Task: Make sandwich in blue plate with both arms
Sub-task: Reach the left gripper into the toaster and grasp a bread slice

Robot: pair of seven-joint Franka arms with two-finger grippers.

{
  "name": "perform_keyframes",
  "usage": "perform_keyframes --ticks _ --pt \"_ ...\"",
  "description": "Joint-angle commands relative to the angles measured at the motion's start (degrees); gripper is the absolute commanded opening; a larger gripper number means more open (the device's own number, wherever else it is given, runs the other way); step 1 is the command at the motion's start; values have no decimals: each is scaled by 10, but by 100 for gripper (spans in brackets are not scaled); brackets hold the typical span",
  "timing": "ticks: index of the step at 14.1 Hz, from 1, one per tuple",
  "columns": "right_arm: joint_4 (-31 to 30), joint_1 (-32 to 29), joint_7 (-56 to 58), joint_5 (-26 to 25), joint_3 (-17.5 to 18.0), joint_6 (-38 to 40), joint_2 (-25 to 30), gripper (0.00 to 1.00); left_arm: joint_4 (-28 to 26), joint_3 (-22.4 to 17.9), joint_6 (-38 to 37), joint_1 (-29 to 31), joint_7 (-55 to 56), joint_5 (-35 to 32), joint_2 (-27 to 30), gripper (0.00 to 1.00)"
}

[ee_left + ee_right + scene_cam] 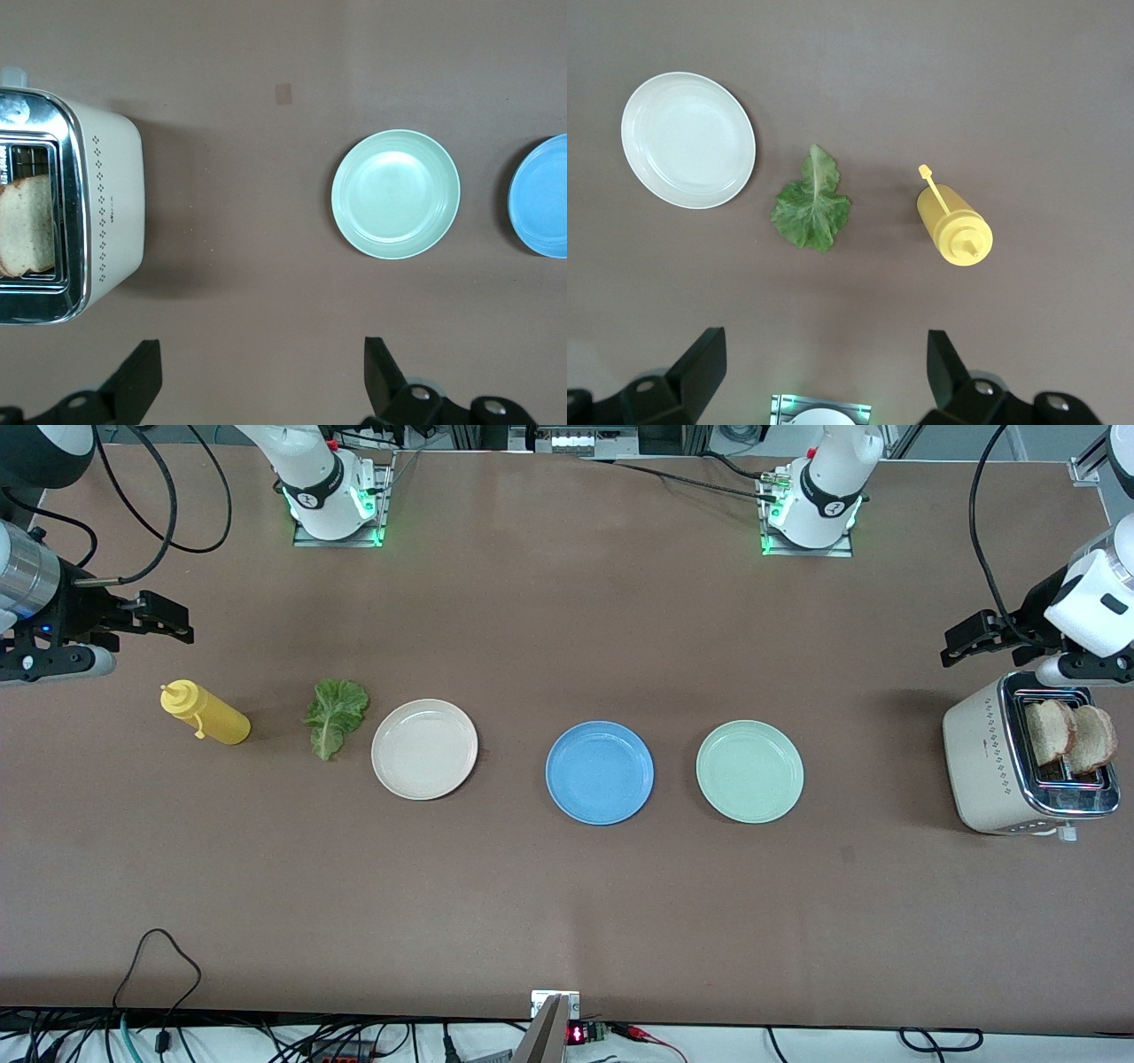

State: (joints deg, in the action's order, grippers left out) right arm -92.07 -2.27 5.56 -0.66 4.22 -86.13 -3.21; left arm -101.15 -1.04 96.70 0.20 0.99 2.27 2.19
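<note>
Front view cuts off both my arms at its edges, so I see only the wrists and the black grippers. My left gripper (961, 642) hangs in the air just beside the toaster (983, 766), at the left arm's end of the table. My right gripper (173, 622) hangs at the right arm's end, above bare table and near the yellow bottle (208, 715). Both are held about level, and both arms wait.

In the front view the fingers are seen from the side and I cannot judge the gap there. The wrist views show it well: the left fingers (142, 372) stand wide apart with nothing between them, and the right fingers (700, 363) also stand wide apart and empty.

The blue plate (600, 772) lies in the middle of the table and has nothing on it. It is between the cream plate (424, 748) and the green plate (749, 771). In the left wrist view the blue plate (542, 197) is cut off by the edge, while the green plate (396, 194) is whole.

Two bread slices (1069, 735) stand in the toaster's slots, and their lower parts are hidden inside. The left wrist view shows only part of one slice (27, 226), and the toaster (111, 204) is cut off too.

The lettuce leaf (335, 716) lies flat between the bottle and the cream plate. The right wrist view shows the leaf (811, 208), the bottle (957, 226) and the cream plate (688, 140), but not the toaster or the blue plate.
</note>
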Motion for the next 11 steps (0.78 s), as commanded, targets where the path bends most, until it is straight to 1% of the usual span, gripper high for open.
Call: perform_keyframes --ticks 1,4,6,9,11 --pt "-6 -5 9 5 3 3 10 100 -19 -3 1 -5 6 -12 19 100" --pt "-6 -5 9 5 3 3 10 100 -19 -4 3 -5 6 -12 18 100" --pt "-6 -5 9 6 3 3 10 100 -15 -5 20 16 0 -12 2 100" --pt "-6 -5 9 6 3 4 10 100 -14 -5 61 72 -47 -12 -45 100" --pt "-6 -5 7 5 3 5 10 100 -12 -6 96 120 -123 -12 -81 100"
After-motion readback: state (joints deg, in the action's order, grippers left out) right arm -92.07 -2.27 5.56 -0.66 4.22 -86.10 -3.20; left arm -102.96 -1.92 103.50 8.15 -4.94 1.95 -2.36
